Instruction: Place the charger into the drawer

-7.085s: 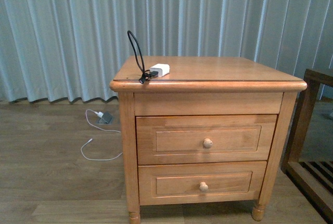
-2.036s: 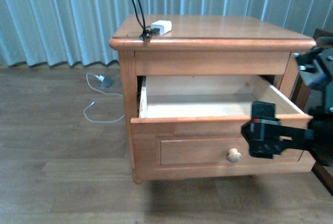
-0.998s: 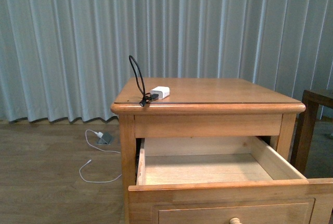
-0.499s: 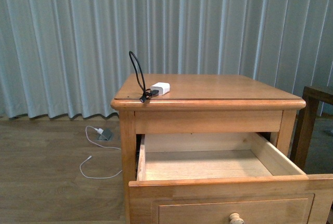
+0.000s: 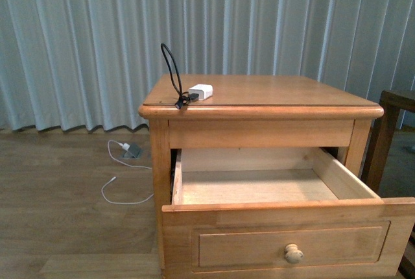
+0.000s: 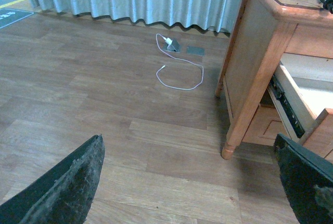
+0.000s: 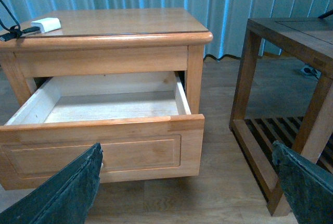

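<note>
The charger [image 5: 200, 91], a small white block with a black looping cable [image 5: 171, 70], lies on the left front of the nightstand top [image 5: 279, 94]. It also shows in the right wrist view [image 7: 46, 24]. The upper drawer [image 5: 285, 243] is pulled out and open, its inside bare, its round knob [image 5: 294, 252] facing me. My left gripper [image 6: 190, 198] is open over the floor, left of the nightstand. My right gripper [image 7: 187, 193] is open and empty, in front of the drawer [image 7: 104, 148]. Neither gripper shows in the front view.
A white plug with a thin white cable [image 5: 123, 162] lies on the wood floor left of the nightstand, also seen in the left wrist view [image 6: 179, 73]. A dark wooden slatted table [image 7: 291, 36] stands close on the right. Curtains hang behind.
The drawer, shut seven seconds ago, now stands open. My right gripper, at the drawer front earlier, has left the front view. The front view has shifted slightly, showing the knob.
</note>
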`<state>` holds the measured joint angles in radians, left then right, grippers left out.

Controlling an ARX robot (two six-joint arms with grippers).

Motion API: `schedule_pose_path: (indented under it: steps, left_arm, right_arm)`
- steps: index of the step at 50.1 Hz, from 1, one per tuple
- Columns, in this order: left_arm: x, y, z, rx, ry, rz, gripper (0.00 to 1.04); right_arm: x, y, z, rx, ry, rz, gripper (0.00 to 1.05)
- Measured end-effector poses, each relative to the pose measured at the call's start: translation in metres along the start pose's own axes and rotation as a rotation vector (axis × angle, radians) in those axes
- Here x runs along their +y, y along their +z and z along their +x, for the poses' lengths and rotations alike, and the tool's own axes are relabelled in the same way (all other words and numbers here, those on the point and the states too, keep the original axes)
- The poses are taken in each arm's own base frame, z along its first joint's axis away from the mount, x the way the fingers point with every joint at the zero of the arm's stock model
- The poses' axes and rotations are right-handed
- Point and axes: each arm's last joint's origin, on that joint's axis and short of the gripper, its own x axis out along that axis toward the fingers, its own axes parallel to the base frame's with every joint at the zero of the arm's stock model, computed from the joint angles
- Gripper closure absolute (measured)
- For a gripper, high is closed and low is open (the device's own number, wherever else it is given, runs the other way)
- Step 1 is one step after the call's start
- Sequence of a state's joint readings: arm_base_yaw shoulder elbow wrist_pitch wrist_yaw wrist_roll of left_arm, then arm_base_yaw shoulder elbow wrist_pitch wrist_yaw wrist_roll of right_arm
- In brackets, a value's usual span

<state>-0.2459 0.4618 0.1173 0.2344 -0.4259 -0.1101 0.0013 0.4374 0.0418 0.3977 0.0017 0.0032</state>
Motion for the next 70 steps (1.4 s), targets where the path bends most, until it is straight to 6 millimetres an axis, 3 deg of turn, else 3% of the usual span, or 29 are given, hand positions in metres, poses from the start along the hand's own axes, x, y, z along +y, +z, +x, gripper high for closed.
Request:
schedule_pose_path:
  steps: [6, 17, 27, 39, 52, 63, 70]
  left_arm:
    - [-0.022, 0.027, 0.030, 0.001, -0.054, 0.003, 0.06]
    - [-0.076, 0.064, 0.104, 0.044, -0.108, 0.039, 0.06]
    - [-0.142, 0.085, 0.179, 0.050, -0.121, 0.035, 0.06]
    - [-0.198, 0.080, 0.239, 0.080, -0.112, 0.005, 0.06]
    - [-0.233, 0.067, 0.293, 0.113, -0.053, -0.052, 0.06]
    - [-0.254, 0.068, 0.320, 0.107, -0.047, -0.074, 0.06]
    - [-0.257, 0.065, 0.326, 0.123, -0.037, -0.064, 0.27]
  right_arm:
    - [0.000, 0.000, 0.000, 0.000, 0.000, 0.000, 0.08]
    - [0.000, 0.000, 0.000, 0.000, 0.000, 0.000, 0.08]
    - [0.000, 0.000, 0.000, 0.000, 0.000, 0.000, 0.08]
    - [0.000, 0.000, 0.000, 0.000, 0.000, 0.000, 0.08]
    - [0.000, 0.000, 0.000, 0.000, 0.000, 0.000, 0.08]
    - [0.000, 0.000, 0.000, 0.000, 0.000, 0.000, 0.08]
    - [0.000, 0.000, 0.000, 0.000, 0.000, 0.000, 0.08]
